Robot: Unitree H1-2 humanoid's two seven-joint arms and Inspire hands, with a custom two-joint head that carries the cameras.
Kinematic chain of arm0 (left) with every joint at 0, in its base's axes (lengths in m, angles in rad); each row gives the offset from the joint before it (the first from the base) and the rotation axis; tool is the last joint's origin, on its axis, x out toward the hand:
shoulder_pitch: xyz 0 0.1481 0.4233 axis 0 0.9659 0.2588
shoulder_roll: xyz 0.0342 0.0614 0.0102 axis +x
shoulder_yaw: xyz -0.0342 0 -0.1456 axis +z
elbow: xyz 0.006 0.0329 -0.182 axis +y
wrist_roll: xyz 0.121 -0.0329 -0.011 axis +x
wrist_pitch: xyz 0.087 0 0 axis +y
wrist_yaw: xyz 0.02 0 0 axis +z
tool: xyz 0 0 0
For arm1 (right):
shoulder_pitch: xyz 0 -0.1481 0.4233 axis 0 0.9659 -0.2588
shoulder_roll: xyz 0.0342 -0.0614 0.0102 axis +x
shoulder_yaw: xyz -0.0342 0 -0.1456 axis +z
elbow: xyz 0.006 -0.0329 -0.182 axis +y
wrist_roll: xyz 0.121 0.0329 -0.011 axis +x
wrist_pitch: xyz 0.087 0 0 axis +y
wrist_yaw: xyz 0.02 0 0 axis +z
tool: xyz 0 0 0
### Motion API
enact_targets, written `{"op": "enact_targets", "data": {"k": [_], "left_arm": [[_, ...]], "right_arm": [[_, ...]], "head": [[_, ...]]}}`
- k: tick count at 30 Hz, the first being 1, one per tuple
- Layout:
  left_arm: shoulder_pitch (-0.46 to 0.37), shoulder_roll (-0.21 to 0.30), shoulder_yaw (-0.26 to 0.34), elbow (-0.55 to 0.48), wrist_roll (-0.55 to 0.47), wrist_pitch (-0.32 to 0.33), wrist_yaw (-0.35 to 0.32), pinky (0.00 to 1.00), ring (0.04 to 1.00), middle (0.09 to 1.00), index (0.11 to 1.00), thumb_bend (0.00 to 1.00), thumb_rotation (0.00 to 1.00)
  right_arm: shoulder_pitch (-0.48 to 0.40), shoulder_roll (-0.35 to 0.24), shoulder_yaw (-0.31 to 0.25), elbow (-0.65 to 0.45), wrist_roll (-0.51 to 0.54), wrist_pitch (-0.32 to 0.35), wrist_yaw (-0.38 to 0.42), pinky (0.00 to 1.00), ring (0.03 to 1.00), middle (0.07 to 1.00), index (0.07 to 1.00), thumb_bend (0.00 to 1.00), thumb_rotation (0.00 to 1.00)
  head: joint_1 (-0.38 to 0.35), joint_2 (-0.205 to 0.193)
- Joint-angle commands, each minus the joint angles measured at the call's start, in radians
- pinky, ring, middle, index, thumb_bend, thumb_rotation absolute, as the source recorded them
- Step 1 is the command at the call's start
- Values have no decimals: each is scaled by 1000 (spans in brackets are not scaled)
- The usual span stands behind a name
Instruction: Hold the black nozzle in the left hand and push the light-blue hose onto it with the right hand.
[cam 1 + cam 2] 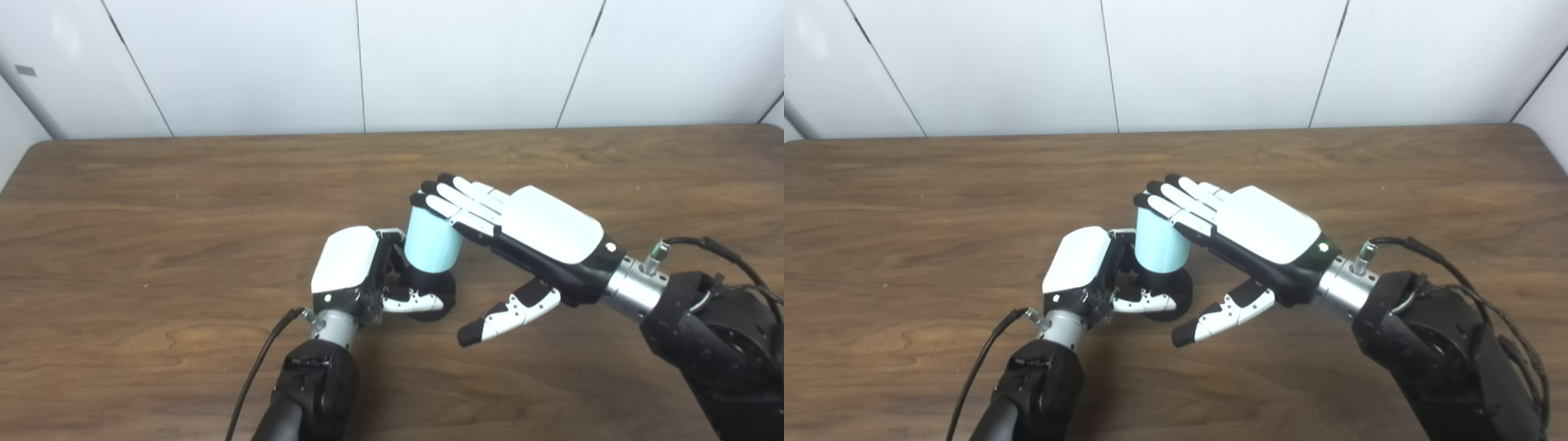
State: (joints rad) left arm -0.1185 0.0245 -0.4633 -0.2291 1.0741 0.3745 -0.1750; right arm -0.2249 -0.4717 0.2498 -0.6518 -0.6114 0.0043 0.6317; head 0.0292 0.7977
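Nearest, both forearms enter from the bottom edge, dark sleeves with cables trailing off each wrist. Left arm rises almost straight up from the lower middle; right arm angles in from the lower right corner, wrist cuff bare metal.

Left hand [358, 272] — white back turned up and toward the camera, fingers curled round the black nozzle [436, 293], thumb lying across its near side. The nozzle's base looks to rest on the wooden table [153, 245], roughly centre of the work area.

Light-blue hose [432, 240] — a short pale cylinder, standing nearly upright on top of the nozzle, tilted slightly. Its lower end meets the black part; how far it is seated cannot be told.

Right hand [527, 239] — stretched flat, palm down, fingers spread and extended leftward, fingertips [429, 191] laid over the hose's top rim. Thumb hangs below, pointing down-left, clear of the hose and gripping nothing.

Beyond, bare tabletop runs to a white panelled wall [465, 61].
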Motion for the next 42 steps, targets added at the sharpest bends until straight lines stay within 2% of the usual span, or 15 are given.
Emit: {"op": "enact_targets", "data": {"k": [1,11,20,31,36,39,42], "left_arm": [[6,8,-2,7,16,20,-43,386,494,479,489,526,0],[8,6,-9,2,30,26,-57,389,497,483,489,525,0],[5,-1,-6,9,33,24,-61,406,516,486,489,525,0],[5,1,-5,10,36,21,-61,385,496,484,487,526,0],[7,3,-4,1,36,22,-69,359,471,457,494,526,0],[9,1,-3,-2,38,26,-71,389,503,481,489,526,0],[10,-1,-1,-6,37,27,-72,381,492,478,491,526,0]], "right_arm": [[22,-22,30,0,1,-2,48,977,1000,1000,969,662,888],[16,-20,67,-49,-19,21,81,1000,1000,1000,982,658,905],[8,-22,72,-80,-9,47,98,1000,1000,1000,991,650,915],[22,-35,64,-52,-7,41,76,997,1000,1000,984,654,917],[50,-40,76,-28,-16,31,68,984,1000,1000,980,656,900],[67,-36,92,-3,-24,18,55,982,1000,1000,985,656,909],[74,-35,108,17,-36,13,47,976,1000,1000,985,656,914]], "head": [[1,1],[-3,3],[-2,4],[-4,6],[-4,9],[-5,9],[-5,9]]}}
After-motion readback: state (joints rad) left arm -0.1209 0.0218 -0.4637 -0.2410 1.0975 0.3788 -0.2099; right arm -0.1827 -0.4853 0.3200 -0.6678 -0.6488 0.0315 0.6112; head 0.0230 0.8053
